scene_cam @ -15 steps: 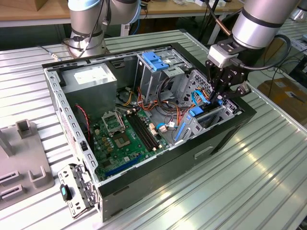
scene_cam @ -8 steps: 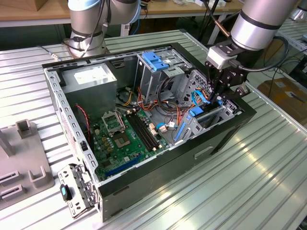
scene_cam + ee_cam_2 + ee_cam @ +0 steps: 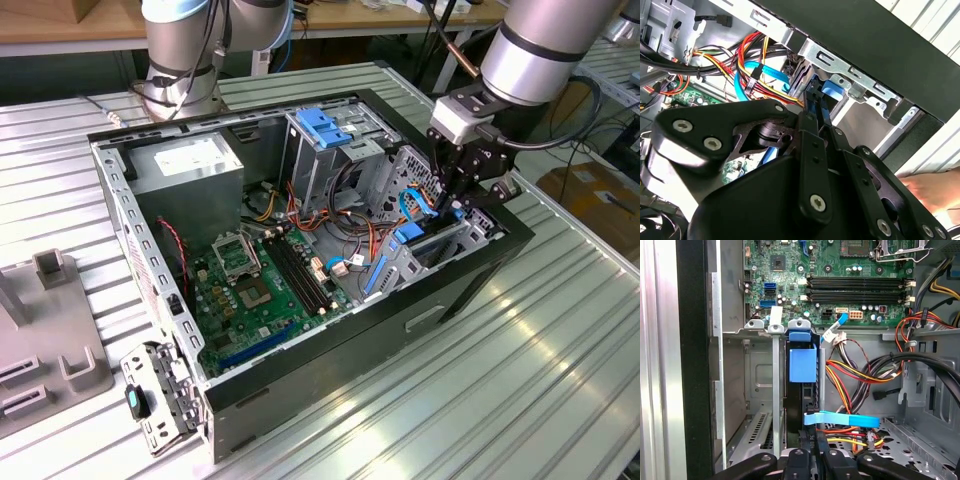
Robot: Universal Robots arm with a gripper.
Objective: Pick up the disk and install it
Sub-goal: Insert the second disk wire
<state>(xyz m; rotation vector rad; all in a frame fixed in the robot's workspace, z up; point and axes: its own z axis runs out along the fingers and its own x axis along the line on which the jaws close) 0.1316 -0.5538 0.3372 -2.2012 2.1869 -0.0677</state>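
Observation:
The disk (image 3: 802, 364), a dark drive in a bright blue carrier, stands on edge in the grey metal drive bay (image 3: 762, 330) at the front corner of the open computer case (image 3: 300, 380). In the exterior view its blue carrier (image 3: 409, 236) shows just below my gripper (image 3: 458, 207), on that view's right. My gripper (image 3: 815, 447) reaches down into the bay with its black fingers (image 3: 812, 150) drawn close together on the disk's upper edge. A blue end tab (image 3: 832, 92) pokes out just past the fingertips. The disk's lower part is hidden inside the bay.
The green motherboard (image 3: 255, 290) lies on the case floor beside a grey power supply (image 3: 190, 170). Red, yellow and black cables (image 3: 860, 375) and a blue flat cable (image 3: 842, 419) crowd the bay. A second blue latch (image 3: 325, 125) tops the rear cage. A person's hand (image 3: 930, 190) is outside the case.

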